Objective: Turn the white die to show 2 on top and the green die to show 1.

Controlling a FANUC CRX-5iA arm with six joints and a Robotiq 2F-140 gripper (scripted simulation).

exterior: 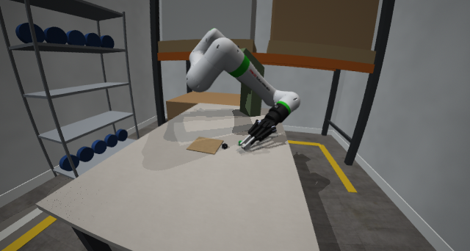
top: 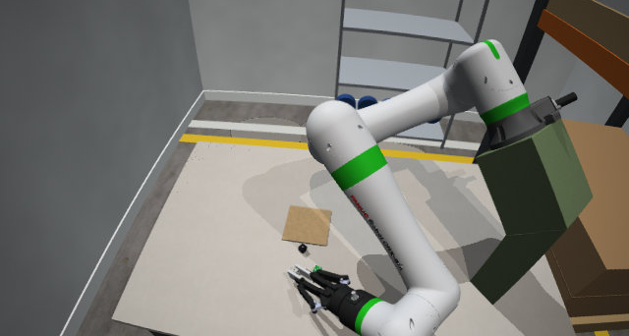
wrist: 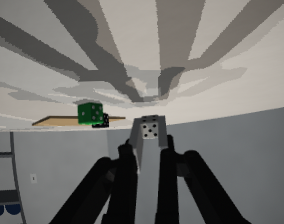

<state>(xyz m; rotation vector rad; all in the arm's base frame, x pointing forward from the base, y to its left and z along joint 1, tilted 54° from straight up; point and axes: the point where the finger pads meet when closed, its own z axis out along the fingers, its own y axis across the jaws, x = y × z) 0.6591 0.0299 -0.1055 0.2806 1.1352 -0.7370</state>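
- White die (wrist: 150, 130): located between the fingertips of the gripper (top: 298, 272) (exterior: 245, 144) (wrist: 150, 127), a flat pad on either side of it. A face with five pips points toward the wrist camera.
- White die, position: off the mat (top: 307, 225) (exterior: 205, 145) (wrist: 58, 121), with the black die lying between the mat and the fingertips in the top view.
- Green die (top: 317, 268) (wrist: 90, 113): outside the grasp, near the fingers on one side and also off the mat. Contact with the gripper cannot be determined.
- Black die (top: 303, 248) (exterior: 225, 146) (wrist: 102, 120): just beside the edge of the mat, apart from the gripper. Its top face is too small to read.
- Mat: lies flat on the surface (top: 211, 218) (exterior: 183, 192) (wrist: 233, 55), with no die on it.
- Gripper, opening: fingers nearly together, parted by only the width of the white die, and clenched on it.
- Gripper, attitude: tilted, reaching low over the surface. Whether the fingertips or the white die touch the surface cannot be determined.
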